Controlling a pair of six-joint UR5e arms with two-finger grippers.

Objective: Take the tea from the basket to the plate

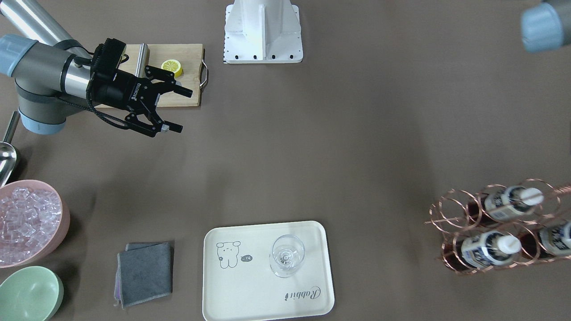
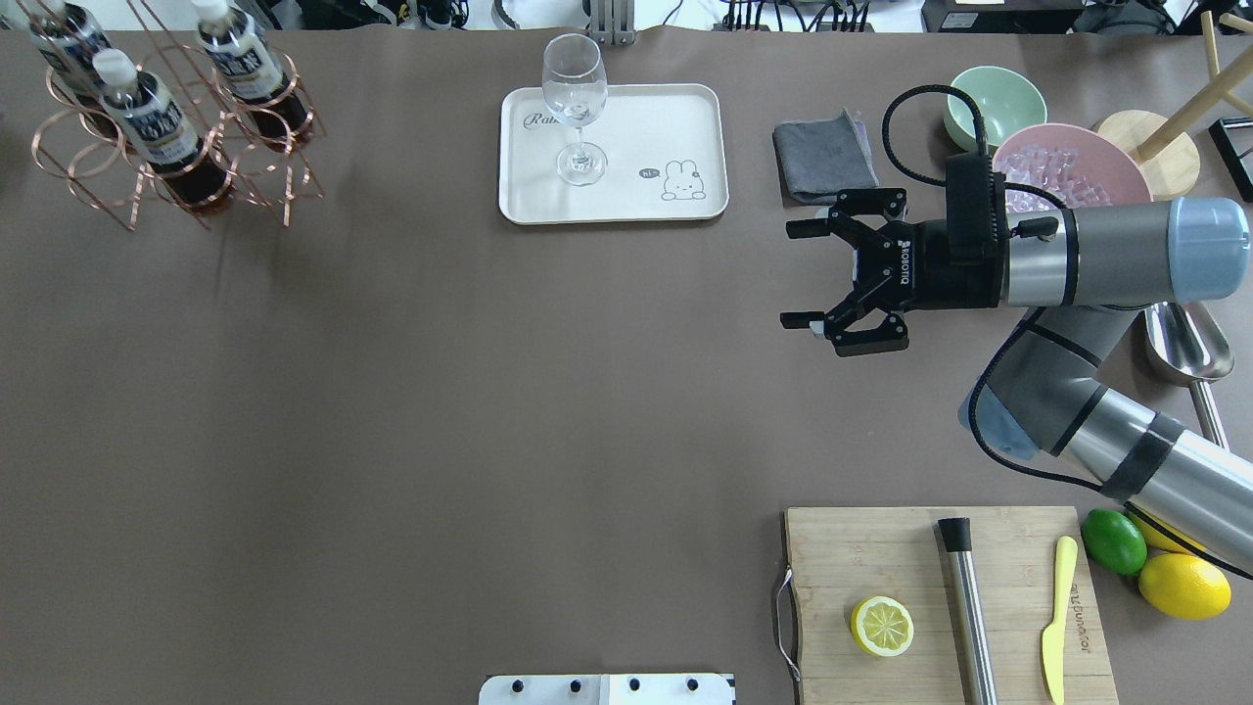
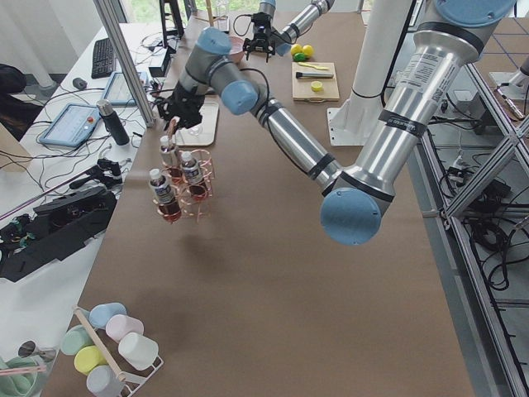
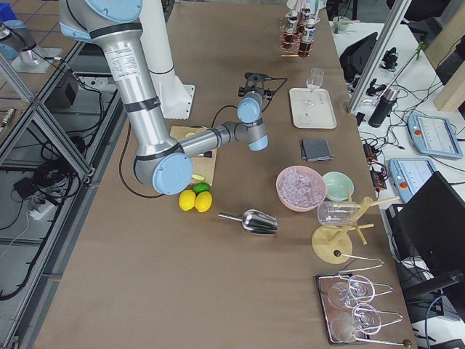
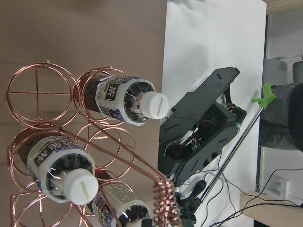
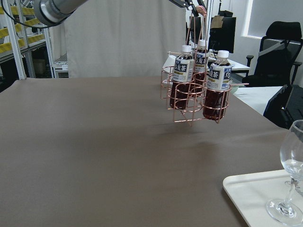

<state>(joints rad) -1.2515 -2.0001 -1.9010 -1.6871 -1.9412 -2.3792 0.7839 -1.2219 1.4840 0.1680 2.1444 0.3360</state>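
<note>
Three tea bottles stand in the copper wire basket (image 2: 88, 162) at the table's far left corner: one (image 1: 513, 200), a second (image 1: 488, 249), a third (image 1: 555, 238). They also show in the left wrist view (image 5: 125, 101). My left gripper (image 3: 173, 107) is shut on the basket's coiled handle (image 5: 163, 205) and holds the basket up off the table. The cream plate (image 2: 636, 127) holds only a wine glass (image 2: 575, 98). My right gripper (image 2: 805, 274) is open and empty, above the table to the right of the plate.
A grey cloth (image 2: 822, 157), a green bowl (image 2: 989, 98) and a pink bowl of ice (image 2: 1067, 166) lie right of the plate. A metal scoop (image 2: 1184, 343) sits under my right arm. A cutting board (image 2: 881, 558) with half a lemon is near the front.
</note>
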